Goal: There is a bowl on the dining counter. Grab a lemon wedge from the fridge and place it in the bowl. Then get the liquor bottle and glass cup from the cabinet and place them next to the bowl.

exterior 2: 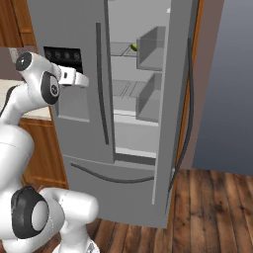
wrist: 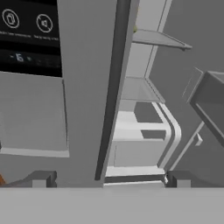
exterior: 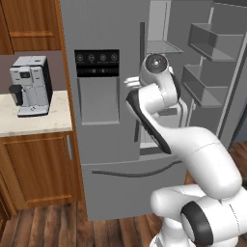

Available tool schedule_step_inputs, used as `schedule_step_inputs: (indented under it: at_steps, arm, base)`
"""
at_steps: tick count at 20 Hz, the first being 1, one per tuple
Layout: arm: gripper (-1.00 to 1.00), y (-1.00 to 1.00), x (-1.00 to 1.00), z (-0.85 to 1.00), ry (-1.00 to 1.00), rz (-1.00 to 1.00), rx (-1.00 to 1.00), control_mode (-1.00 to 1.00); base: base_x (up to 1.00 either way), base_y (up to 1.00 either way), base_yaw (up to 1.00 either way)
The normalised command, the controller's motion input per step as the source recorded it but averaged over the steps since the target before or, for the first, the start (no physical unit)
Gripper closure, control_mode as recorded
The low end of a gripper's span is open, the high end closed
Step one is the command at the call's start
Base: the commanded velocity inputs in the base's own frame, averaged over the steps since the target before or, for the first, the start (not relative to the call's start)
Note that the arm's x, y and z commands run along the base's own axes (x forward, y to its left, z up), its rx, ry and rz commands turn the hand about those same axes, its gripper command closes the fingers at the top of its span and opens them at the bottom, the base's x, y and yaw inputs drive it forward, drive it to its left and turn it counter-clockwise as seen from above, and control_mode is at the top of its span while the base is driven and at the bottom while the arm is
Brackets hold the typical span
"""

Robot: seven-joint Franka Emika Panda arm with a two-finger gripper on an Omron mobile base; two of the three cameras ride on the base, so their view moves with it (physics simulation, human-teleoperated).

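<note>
The white arm [exterior: 193, 159] rises from its base, bends at the elbow and reaches forward with the wrist level. The gripper [wrist: 109, 178] points straight ahead, its two dark fingertips [wrist: 41, 178] spread wide apart with nothing between them.

The fridge's [exterior 2: 89, 99] right door [exterior 2: 175, 99] stands swung wide — an open way in; its shut left door [exterior: 99, 96] blocks beside it.

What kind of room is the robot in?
It looks like a kitchen. There's a tall grey steel fridge with its right door swung open, a silver and black coffee machine on a beige stone counter, and orange-brown wooden cabinets underneath.
</note>
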Motion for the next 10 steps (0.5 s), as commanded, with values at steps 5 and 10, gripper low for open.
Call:
schedule_step_inputs:
  at_steps: [5, 10]
  arm:
    - [-1.0, -0.05, 0.26, -0.12, -0.07, 0.0, -0.04, -1.0]
    - [-1.0, -0.32, 0.48, 0.0, 0.04, 0.0, 0.0, -1.0]
  base:
    - [0.0, 0.0, 0.0]
    - [0.0, 0.0, 0.0]
